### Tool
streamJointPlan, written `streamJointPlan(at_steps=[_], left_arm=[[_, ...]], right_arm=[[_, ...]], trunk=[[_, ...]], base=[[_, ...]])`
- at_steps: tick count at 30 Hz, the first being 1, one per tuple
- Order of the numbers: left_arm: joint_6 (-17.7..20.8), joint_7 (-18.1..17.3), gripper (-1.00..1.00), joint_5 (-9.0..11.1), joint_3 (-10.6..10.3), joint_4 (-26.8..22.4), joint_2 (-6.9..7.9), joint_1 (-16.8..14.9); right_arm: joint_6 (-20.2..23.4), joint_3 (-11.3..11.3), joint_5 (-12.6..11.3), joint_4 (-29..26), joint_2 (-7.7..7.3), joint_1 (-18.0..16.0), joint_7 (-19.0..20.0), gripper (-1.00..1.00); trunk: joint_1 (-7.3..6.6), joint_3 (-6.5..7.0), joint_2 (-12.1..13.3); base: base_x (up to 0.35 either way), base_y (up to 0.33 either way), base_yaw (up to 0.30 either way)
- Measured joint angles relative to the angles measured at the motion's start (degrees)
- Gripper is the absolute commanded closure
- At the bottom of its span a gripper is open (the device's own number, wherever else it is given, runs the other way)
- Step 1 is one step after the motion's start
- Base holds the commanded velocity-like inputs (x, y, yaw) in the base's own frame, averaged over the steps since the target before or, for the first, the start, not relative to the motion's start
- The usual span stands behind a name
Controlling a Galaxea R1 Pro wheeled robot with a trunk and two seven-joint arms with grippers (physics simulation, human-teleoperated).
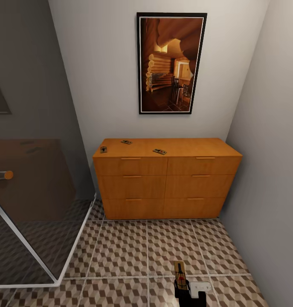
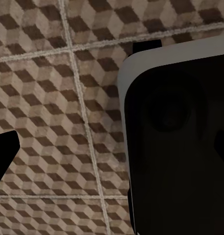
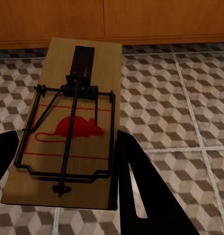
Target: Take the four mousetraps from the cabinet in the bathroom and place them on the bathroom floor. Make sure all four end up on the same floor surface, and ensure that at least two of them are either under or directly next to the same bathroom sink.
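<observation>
The cabinet [image 1: 167, 181] stands against the far wall, all drawers closed. Three mousetraps lie on its flat top: one at the left edge [image 1: 103, 149], one toward the back [image 1: 126, 142], one nearer the middle [image 1: 159, 151]. A fourth mousetrap [image 1: 179, 272] [image 3: 68, 132] is held well above the bathroom floor [image 1: 133, 251] [image 3: 175, 122]. My right gripper [image 1: 181, 285] [image 3: 68, 166] is shut on that trap's near end. In the left wrist view, my left gripper [image 2: 112, 152] hangs over the bathroom floor [image 2: 53, 98]. One dark fingertip [image 2: 4, 154] shows, with nothing held.
A glass shower enclosure with a white frame [image 1: 48, 247] takes up the left side. The right wall [image 1: 270, 192] runs close along the cabinet's end. A framed picture [image 1: 172, 64] hangs above. In the left wrist view a dark rounded body with a white rim [image 2: 175, 137] sits close.
</observation>
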Motion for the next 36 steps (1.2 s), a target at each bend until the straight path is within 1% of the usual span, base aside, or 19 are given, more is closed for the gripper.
streamJointPlan(at_steps=[36], left_arm=[[0.00,0.00,-1.00,0.00,0.00,0.00,0.00,0.00]], right_arm=[[0.00,0.00,0.00,0.00,0.00,0.01,0.00,1.00]], trunk=[[0.00,0.00,0.00]], base=[[0.000,0.000,0.000]])
